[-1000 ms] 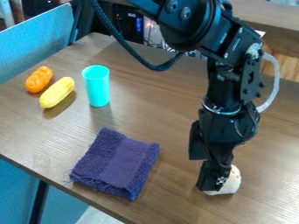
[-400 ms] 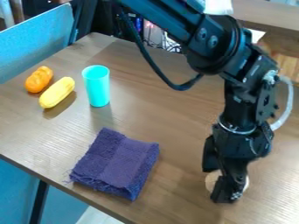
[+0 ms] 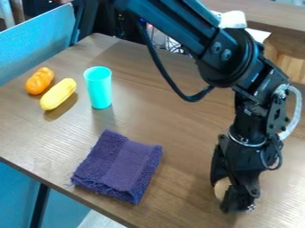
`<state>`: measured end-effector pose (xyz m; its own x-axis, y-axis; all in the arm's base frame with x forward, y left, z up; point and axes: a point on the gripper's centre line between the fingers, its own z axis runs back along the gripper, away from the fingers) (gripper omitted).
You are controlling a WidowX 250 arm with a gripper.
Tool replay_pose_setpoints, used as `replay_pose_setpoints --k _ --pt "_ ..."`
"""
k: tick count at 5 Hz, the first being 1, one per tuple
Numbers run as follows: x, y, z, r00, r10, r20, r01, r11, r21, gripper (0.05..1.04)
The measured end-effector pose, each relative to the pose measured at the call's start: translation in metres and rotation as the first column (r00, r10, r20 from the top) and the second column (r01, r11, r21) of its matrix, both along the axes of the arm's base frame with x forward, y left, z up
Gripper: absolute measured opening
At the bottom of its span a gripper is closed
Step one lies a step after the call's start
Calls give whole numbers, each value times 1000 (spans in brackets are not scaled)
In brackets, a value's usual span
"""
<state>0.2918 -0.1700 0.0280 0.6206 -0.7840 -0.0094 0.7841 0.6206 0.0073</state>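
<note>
Brown wood grain runs across a broad tabletop [image 3: 173,116], with a blue panel [image 3: 35,51] behind its left edge. Over the right side hangs the black arm [image 3: 226,55], slanting in from the top, its gripper [image 3: 224,196] low at the lower right. The gripper's fingers stand apart, and a pale, rounded object [image 3: 221,189] shows between them — whether they press on it I cannot tell. Well apart to the left, a folded purple cloth [image 3: 119,166] lies flat near the front edge. Farther back, a turquoise cup [image 3: 99,87] stands upright; left of it lies a yellow corn-like piece [image 3: 58,94] — and just beside that, a smaller, lumpy orange piece [image 3: 39,81].
</note>
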Motion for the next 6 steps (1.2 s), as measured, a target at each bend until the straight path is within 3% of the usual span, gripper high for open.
replay_pose_setpoints --k 1,2,3,4,6 --pt "-7 0 1 1000 19 -22 -19 1000 -19 615" --pt "-5 22 43 992 126 25 -121 982 -143 610" --pt "17 58 81 939 337 72 -307 914 -266 610" --pt "54 75 99 879 467 93 -413 845 -340 610" --pt "114 102 56 783 613 103 -586 783 -206 610"
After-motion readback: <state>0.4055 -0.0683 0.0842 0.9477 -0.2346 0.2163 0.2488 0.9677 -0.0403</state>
